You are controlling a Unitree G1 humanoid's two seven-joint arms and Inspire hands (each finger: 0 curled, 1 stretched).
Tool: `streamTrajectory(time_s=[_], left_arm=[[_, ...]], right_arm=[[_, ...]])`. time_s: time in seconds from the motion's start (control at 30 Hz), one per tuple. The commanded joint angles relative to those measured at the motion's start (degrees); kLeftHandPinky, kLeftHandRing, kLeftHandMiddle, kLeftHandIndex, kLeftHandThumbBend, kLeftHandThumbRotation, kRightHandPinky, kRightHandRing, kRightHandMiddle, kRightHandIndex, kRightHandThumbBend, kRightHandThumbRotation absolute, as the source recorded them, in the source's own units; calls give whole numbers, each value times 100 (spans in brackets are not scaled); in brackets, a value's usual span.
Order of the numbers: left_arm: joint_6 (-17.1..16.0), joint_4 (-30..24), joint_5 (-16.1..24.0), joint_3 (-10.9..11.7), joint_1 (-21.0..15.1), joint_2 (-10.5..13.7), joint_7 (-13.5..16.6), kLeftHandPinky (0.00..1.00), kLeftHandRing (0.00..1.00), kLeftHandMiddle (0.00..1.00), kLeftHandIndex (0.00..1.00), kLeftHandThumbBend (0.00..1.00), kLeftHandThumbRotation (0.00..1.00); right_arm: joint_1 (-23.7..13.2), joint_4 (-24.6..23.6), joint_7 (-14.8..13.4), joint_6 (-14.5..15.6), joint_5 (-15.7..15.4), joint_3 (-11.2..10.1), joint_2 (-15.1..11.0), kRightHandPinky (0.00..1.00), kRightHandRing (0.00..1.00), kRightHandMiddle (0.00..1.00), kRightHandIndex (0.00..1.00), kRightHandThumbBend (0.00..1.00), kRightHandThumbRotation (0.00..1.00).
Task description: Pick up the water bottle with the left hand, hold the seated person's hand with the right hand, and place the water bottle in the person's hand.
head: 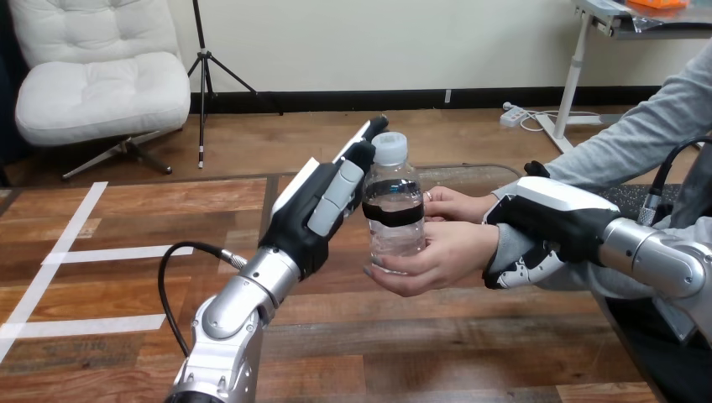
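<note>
A clear water bottle (pixel 393 220) with a white cap and a black band stands upright above the table's middle. The person's hand (pixel 437 256) cups its base and lower side, and the person's other hand (pixel 451 204) rests behind it. My left hand (pixel 323 210) is just left of the bottle with its fingers straight and pointing up, fingertips near the cap; it is open. My right hand (pixel 550 220) lies over the person's wrist with its fingers (pixel 514 270) curled under it, in a grey sleeve.
The wooden table (pixel 420 353) carries white tape stripes (pixel 101 252) at the left. A black cable (pixel 172 277) loops beside my left forearm. A dark mat (pixel 625 197) lies at the right, under the person's arm.
</note>
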Motion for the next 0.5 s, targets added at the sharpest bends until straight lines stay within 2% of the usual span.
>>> streamTrajectory(time_s=[0.0, 0.17, 0.47], left_arm=[[39, -364, -130, 110, -110, -14, 15, 100, 100, 100, 100, 100, 100], [101, -459, -170, 135, -65, -24, 11, 100, 100, 100, 100, 100, 100], [139, -629, -201, 174, 28, -54, 56, 100, 100, 100, 100, 100, 100]], right_arm=[[-354, -380, -62, -36, 217, -262, -3, 39, 44, 50, 52, 69, 28], [-340, -420, -126, -47, 161, -224, -24, 49, 55, 59, 60, 79, 38], [-347, -536, -172, 45, -67, -103, -98, 62, 68, 69, 69, 92, 54]])
